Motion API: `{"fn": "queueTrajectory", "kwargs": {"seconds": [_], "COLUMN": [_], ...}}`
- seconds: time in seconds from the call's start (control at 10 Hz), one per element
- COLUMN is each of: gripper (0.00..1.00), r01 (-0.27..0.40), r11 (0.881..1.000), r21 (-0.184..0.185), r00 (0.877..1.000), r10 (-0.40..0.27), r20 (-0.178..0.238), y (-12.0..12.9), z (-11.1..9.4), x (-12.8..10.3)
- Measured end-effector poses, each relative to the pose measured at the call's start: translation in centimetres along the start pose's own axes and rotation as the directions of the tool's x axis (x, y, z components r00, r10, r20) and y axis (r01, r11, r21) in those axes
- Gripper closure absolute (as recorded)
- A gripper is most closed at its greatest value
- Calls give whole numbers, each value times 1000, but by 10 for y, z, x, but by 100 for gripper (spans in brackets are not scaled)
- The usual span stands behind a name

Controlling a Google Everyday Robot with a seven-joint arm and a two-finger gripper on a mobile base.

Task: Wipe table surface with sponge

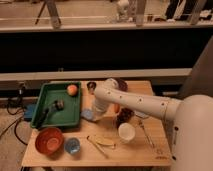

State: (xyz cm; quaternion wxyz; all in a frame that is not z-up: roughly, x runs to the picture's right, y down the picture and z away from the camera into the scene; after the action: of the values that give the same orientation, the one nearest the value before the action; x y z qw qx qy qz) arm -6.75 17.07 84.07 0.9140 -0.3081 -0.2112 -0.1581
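Observation:
The light tan wooden table surface [150,152] fills the middle of the view. The small light-blue sponge [88,115] lies on it just right of the green tray. My white arm reaches in from the right. Its gripper [96,110] points down at the sponge, shut on it and holding it against the wood. The gripper's body hides the sponge's right part.
A green tray [62,120] with an orange [72,89] and a dark brush [50,110] stands at the left. An orange bowl [49,140], a blue-tinted cup [72,145], a white cup [126,132], yellow peel-like pieces [102,141], dark bowls [125,115] and a utensil [146,134] sit around.

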Motion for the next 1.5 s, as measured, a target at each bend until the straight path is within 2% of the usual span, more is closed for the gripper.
{"fn": "queueTrajectory", "kwargs": {"seconds": [0.3,0.6,0.7,1.3,1.5], "gripper": [96,96,96,96,96], "r01": [7,-21,-36,-41,-86], "r11": [1000,996,995,995,995], "r21": [-28,-86,-93,-93,-49], "r00": [1000,1000,999,999,995], "r10": [-7,19,34,37,83], "r20": [-8,-24,-30,-38,-58], "y": [15,52,59,59,44], "z": [-1,5,5,3,-10], "x": [7,42,51,55,67]}}
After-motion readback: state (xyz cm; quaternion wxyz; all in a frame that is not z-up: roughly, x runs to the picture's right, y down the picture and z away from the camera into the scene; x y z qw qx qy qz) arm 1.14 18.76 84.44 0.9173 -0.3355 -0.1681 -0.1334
